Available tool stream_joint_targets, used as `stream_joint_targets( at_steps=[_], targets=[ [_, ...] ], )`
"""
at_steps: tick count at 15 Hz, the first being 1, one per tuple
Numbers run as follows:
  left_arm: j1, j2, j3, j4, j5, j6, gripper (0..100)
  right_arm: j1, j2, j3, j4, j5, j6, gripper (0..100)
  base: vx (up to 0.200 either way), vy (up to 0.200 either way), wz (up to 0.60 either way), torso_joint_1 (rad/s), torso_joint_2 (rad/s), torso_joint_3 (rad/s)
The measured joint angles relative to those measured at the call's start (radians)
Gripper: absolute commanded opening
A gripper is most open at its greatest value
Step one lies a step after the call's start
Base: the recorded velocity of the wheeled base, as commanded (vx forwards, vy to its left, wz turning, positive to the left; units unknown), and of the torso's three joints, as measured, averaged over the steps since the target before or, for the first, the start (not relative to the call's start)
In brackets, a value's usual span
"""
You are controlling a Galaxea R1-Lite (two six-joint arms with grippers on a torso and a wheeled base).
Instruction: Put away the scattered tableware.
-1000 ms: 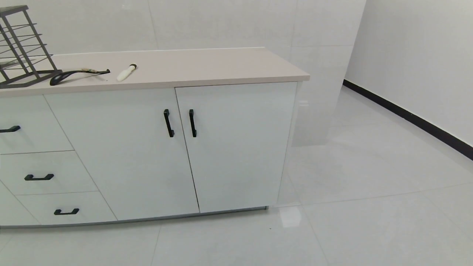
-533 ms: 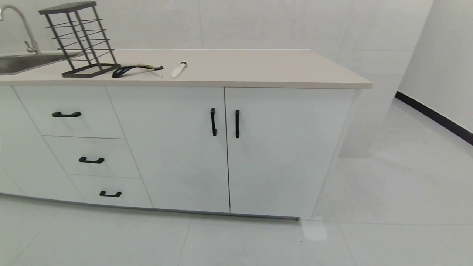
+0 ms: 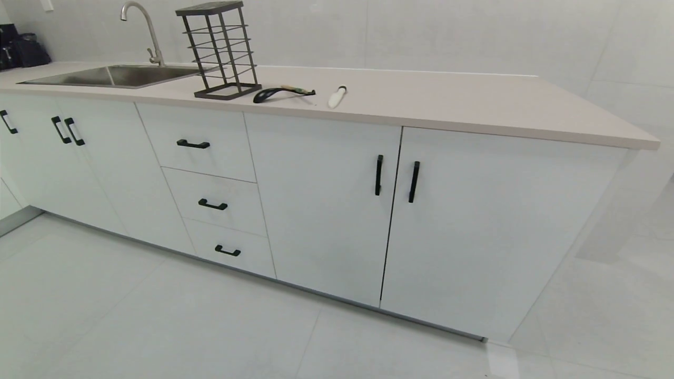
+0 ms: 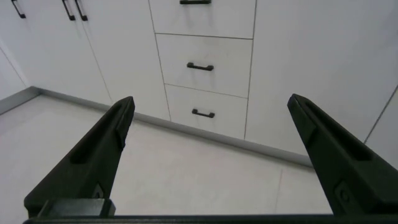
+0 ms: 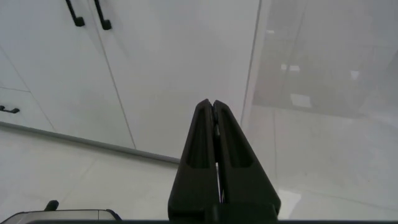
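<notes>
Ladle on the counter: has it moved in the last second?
No. The ladle still lies between the rack and the white utensil; the camera panned, not the ladle.

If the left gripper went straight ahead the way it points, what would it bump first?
Probably the bottom drawer: the open left gripper points toward it with nothing between. Depth is unclear, so it could meet the floor in front instead.

No readable text, labels, numbers or signs, none on the spoon [image 3: 262, 97], rack [image 3: 210, 8], cabinet doors [image 3: 326, 210] or countertop [image 3: 447, 100]
</notes>
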Motion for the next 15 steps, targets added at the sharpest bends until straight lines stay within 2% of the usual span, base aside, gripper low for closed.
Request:
stream_joint_targets(
  at_steps=[7,12,15],
  targets=[
    [0.000,0.000,0.000,0.001,0.000,-0.001,100,0.000,0.000,0.001,0.001,0.000,0.000,0,0.200,0.200,0.00,0.003,0.00,0.003],
    [0.001,0.000,0.000,0.001,-0.001,-0.001,100,0.000,0.000,0.001,0.001,0.000,0.000,0,0.000,0.200,0.00,0.003,0.00,0.004],
    [0.000,0.000,0.000,0.000,-0.001,-0.003,100,0.000,0.000,0.001,0.000,0.000,0.000,0,0.200,0.200,0.00,-0.001,0.00,0.006]
  ],
)
